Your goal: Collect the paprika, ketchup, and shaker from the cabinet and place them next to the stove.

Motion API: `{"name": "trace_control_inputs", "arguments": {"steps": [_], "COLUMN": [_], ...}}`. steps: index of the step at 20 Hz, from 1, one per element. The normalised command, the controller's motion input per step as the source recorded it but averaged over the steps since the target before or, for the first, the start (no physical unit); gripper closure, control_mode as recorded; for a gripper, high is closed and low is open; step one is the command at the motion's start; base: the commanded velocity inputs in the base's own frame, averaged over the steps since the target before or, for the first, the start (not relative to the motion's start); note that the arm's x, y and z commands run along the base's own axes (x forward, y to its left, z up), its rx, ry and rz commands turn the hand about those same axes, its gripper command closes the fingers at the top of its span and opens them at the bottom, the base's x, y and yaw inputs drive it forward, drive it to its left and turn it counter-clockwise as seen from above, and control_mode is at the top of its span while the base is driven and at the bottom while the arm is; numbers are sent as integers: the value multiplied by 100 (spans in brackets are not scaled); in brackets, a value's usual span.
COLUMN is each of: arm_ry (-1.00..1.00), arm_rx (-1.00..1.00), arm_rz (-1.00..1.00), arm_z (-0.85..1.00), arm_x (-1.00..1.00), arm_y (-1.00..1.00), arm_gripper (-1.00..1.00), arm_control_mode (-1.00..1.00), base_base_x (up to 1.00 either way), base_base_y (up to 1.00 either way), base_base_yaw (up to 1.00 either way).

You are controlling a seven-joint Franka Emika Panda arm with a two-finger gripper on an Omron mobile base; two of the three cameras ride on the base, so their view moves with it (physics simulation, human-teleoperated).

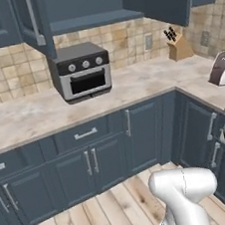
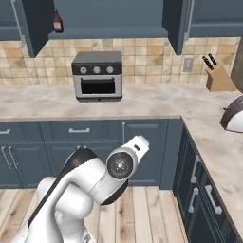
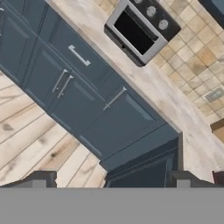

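1. My gripper (image 3: 111, 181) hangs high over the floor with its jaws spread wide and nothing between them. The hand view shows the two dark tips well apart, looking past the base cabinets (image 3: 83, 96) towards the counter. I judge it is carried this way because nothing has been collected yet.
2. The cabinet (image 2: 107, 19) stands open above the counter, both doors swung outward, so its shelf can be reached from the front.
3. The ketchup (image 2: 57, 22) stands upright at the far left end of that shelf, close behind the left door's edge. I can't make out the paprika or the shaker from here; the rest of the shelf looks dark.
4. I cannot pick out the stove, so where the three things will go isn't settled from here.
5. The toaster oven (image 1: 81, 71) sits on the counter (image 1: 30, 120) directly below the cabinet. It juts forward, so I judge a reach to the shelf must rise over it, not come straight in.
6. The open left door (image 2: 31, 23) hangs just beside the bottle and could catch my wrist if I come from the left.
7. A knife block (image 2: 219, 76) stands far right against the tiles, and a dark rounded object (image 2: 233, 118) sits near the right counter edge, both well apart from the shelf.
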Motion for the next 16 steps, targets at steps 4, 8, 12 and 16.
{"name": "trace_control_inputs", "arguments": {"steps": [4,8,12,16], "arm_ry": [0,0,0,0], "arm_rx": [0,0,0,0], "arm_rz": [0,0,0,0], "arm_z": [0,0,0,0], "arm_x": [0,0,0,0], "arm_y": [0,0,0,0], "arm_gripper": [-100,-100,-100,-100], "arm_control_mode": [100,100,100,100], "base_base_x": [80,78,83,78], "base_base_y": [0,0,-5,-12], "base_base_yaw": [7,10,13,14]}}
